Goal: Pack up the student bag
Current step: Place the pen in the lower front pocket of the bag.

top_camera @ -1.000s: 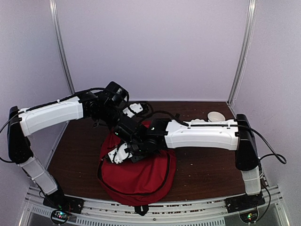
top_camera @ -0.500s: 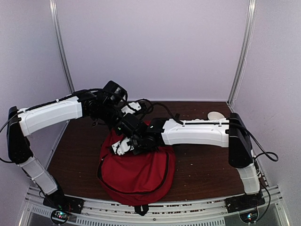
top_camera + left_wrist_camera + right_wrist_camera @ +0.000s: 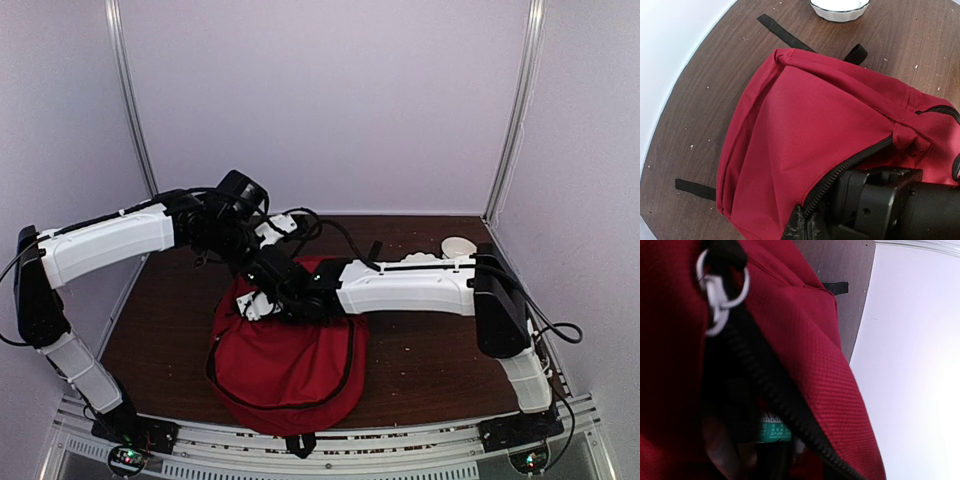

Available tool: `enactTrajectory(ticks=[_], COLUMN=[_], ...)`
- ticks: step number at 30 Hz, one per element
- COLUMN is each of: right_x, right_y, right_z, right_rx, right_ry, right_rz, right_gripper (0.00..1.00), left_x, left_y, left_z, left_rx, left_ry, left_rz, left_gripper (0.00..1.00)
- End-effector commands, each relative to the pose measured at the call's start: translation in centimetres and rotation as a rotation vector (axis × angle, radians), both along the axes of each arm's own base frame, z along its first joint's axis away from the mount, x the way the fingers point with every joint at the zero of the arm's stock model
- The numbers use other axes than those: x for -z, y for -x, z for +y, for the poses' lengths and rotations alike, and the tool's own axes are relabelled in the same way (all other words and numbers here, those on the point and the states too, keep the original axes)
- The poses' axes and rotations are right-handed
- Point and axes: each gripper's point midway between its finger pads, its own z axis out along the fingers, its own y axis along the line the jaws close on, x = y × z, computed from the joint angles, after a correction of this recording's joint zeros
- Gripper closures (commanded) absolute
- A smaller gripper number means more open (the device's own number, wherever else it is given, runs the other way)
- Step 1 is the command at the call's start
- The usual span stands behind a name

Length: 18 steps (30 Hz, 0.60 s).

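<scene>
Pinching the zipper edge (image 3: 850, 162) of the large red fabric backpack (image 3: 285, 375), mid-bench (image 3: 430, 350), our left hand (image 3: 804, 226) is clenched; our right hand (image 3: 253, 302), at the opening, we cannot tell. Slipping fabric could close on it.

Pale lilac walls (image 3: 330, 100) and metal posts (image 3: 515, 110) enclose a dark, seemingly wooden table (image 3: 430, 350).

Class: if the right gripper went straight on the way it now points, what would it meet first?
Probably the student bag: the right gripper points into its open zipper mouth, so it would enter the dark inside, near a green label. How deep is unclear.
</scene>
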Motion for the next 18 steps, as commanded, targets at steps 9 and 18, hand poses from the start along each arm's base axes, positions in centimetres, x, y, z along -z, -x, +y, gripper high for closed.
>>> enactTrajectory(ticks=[9, 18], right_x=[-0.8, -3.2], right_y=[-1.6, 0.9], right_z=[-2.7, -2.9], right_rx=[0.076, 0.04], right_ry=[-0.047, -0.1], right_rz=[-0.027, -0.018], right_gripper=[0.7, 0.68], left_x=[-3.5, -3.1], left_y=[2.1, 2.0], left_z=[-2.2, -2.3], left_rx=[0.099, 0.099], left_ry=[0.116, 0.11], left_rz=[-0.022, -0.017], left_gripper=[1.0, 1.0])
